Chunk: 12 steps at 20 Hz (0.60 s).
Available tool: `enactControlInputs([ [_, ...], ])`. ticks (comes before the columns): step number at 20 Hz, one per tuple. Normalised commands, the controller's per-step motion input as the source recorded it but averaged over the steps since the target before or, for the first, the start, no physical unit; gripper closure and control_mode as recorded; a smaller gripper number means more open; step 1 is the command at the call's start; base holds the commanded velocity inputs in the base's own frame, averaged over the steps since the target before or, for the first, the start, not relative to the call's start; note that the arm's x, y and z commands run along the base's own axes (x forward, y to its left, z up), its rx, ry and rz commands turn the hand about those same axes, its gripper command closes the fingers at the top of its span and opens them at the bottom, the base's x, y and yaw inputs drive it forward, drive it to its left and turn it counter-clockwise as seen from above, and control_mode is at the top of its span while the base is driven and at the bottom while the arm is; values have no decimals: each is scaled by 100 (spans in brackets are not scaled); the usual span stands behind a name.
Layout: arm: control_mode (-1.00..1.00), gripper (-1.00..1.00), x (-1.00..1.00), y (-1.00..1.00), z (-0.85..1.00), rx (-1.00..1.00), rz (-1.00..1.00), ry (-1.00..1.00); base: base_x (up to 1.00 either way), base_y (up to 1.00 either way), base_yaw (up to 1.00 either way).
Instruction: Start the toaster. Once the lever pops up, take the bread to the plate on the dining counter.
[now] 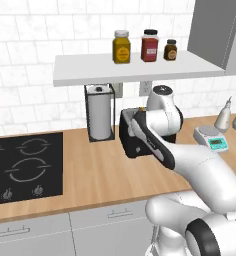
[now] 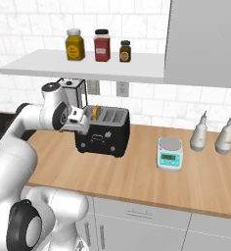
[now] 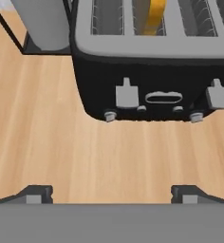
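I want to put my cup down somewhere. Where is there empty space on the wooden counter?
The counter has bare wood in front of the toaster, and between the toaster and the small scale. Another free strip lies between the cooktop and the toaster. It is crowded at the back, where the paper towel stand and toaster stand close, and by the two bottles.

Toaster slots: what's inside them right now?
In the hand view, the toaster has an orange-yellow slice standing up out of one slot. Its lower part is hidden inside; the other slots show bare wire guides.
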Motion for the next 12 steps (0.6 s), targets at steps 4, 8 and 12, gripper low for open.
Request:
enactControlInputs([
  [4,-100,-100,52,0,-33,1,0,-12,0,0,0],
  [8,-100,-100,54,-1,-29,0,0,-5,0,0,0],
  [12,-100,-100,37,-4,-17,0,0,-1,0,0,0],
])
